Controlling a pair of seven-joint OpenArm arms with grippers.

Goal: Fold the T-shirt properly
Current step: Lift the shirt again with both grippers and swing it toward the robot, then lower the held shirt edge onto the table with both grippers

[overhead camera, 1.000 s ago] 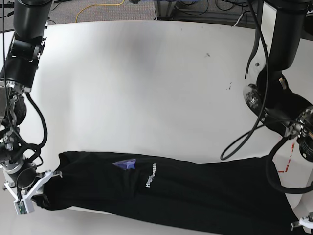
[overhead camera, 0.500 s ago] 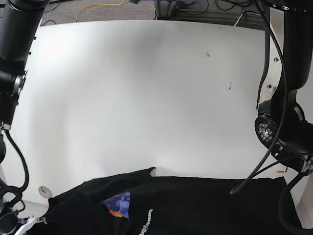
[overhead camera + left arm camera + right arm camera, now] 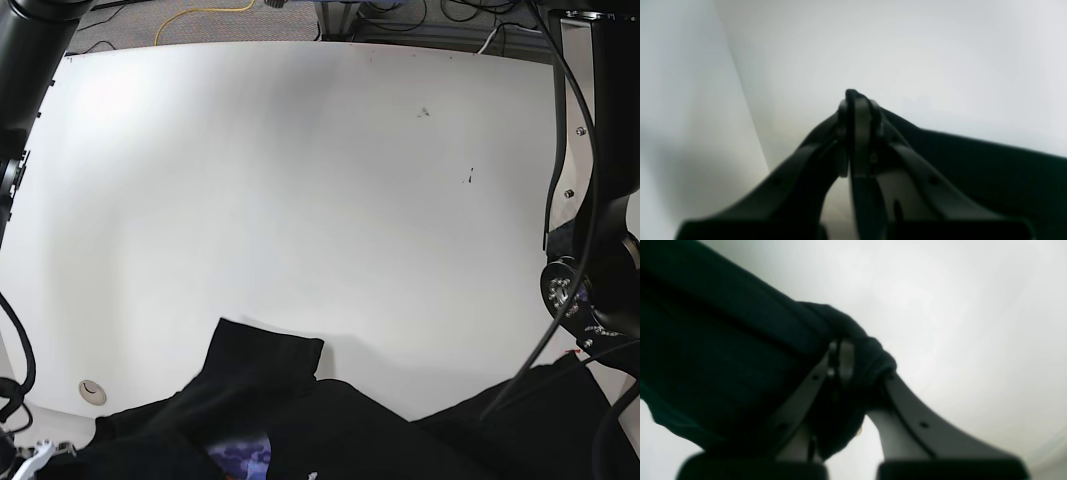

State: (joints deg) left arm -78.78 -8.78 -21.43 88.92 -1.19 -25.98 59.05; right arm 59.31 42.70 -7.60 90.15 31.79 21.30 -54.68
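Observation:
The black T-shirt [image 3: 300, 420] is bunched along the bottom edge of the base view. One sleeve [image 3: 262, 352] is in the air above the white table [image 3: 300, 180], and a bit of blue-purple print [image 3: 240, 462] shows. In the right wrist view, my right gripper [image 3: 840, 353] is shut on a bunched fold of the T-shirt [image 3: 723, 340]. My left gripper's white fingers [image 3: 35, 458] just show at the bottom left of the base view. In the left wrist view, my left gripper [image 3: 857, 100] is shut, with the T-shirt's black cloth [image 3: 973, 160] running from its tips to the right.
My right arm's black joints and cables [image 3: 590, 300] stand at the table's right edge. A small round mark [image 3: 92, 390] sits near the front left, and dark specks [image 3: 424, 112] lie at the far right. A yellow cable [image 3: 200, 18] lies on the floor beyond the table.
Both grippers have risen toward the bottom of the base view, taking the T-shirt with them. The stretched-out band of cloth is now slack and bunched, with one sleeve flung up above the table.

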